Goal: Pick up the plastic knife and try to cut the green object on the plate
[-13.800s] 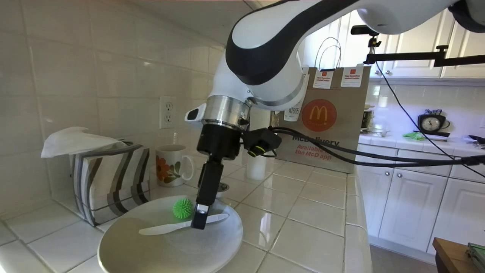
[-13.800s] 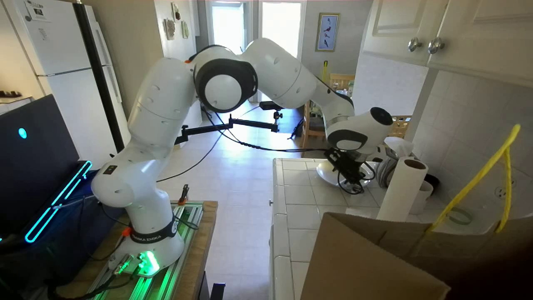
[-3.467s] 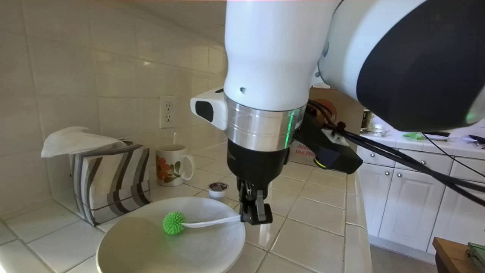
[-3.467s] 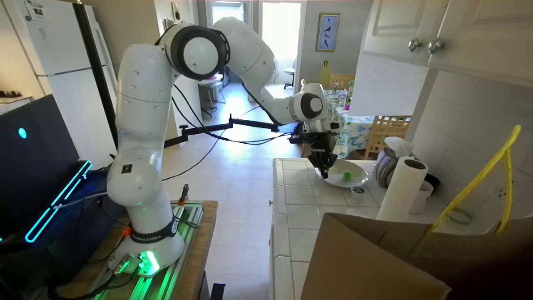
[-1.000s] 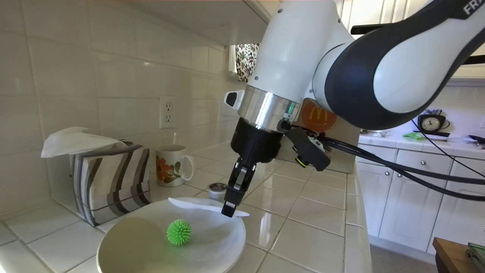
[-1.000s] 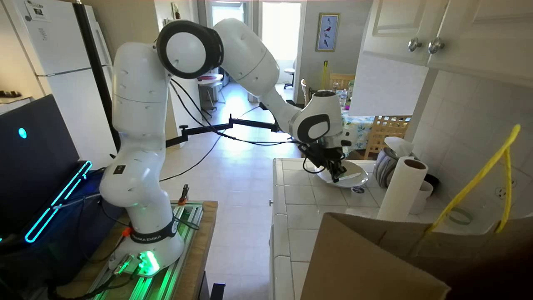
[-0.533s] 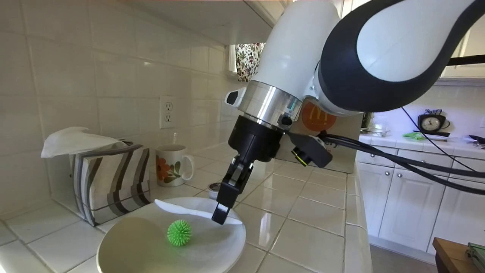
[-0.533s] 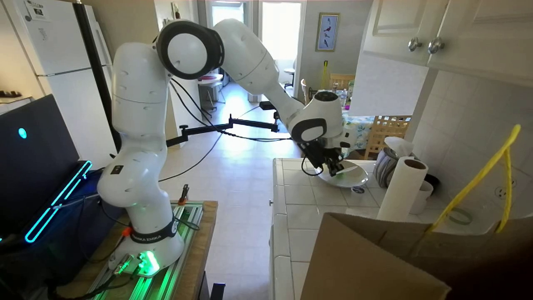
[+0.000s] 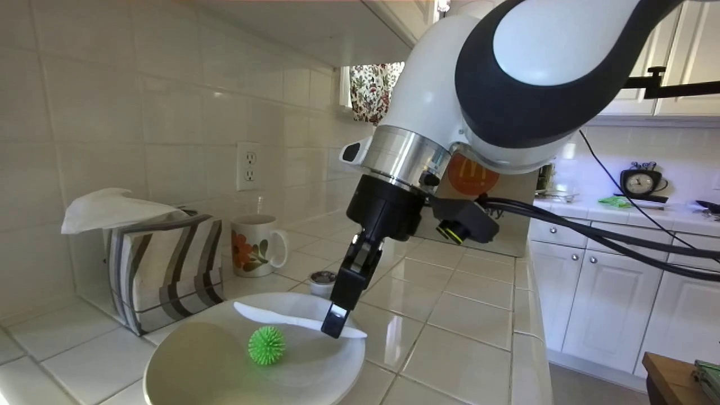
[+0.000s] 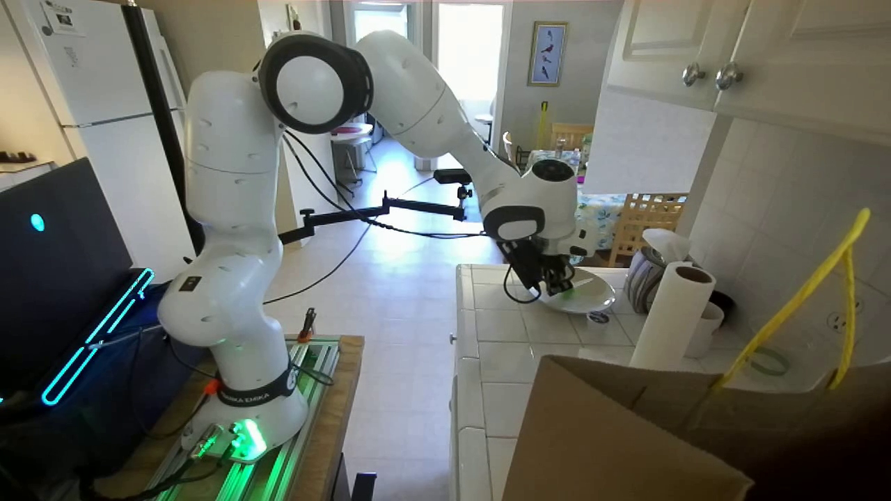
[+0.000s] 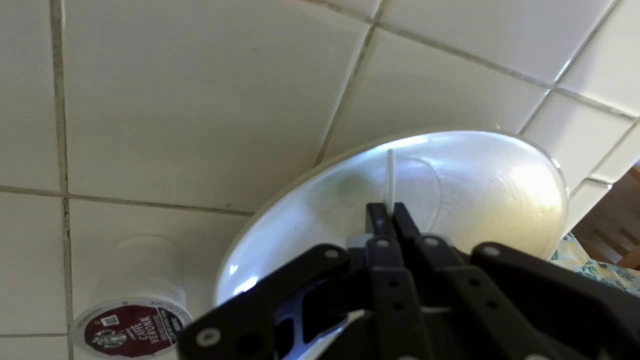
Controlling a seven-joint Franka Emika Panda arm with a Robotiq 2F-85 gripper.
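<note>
Knife [image 9: 280,319] is sitting pinched in the claw [image 9: 335,322], one end reaching out over the plate [image 9: 304,371]. Near the claw and knife, the ball [image 9: 266,345] is resting on the plate. Beneath the claw, the plate is lying on the counter [image 9: 455,337]. A pod [image 9: 322,284] is standing near the claw, a mug [image 9: 254,247] farther off.

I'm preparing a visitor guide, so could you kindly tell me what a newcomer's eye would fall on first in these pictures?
Probably the bright green spiky ball on the pale plate, with the black gripper holding a white knife over the plate. In an exterior view, the big white arm arches across toward the tiled counter, and a brown paper bag fills the lower right corner.
</note>
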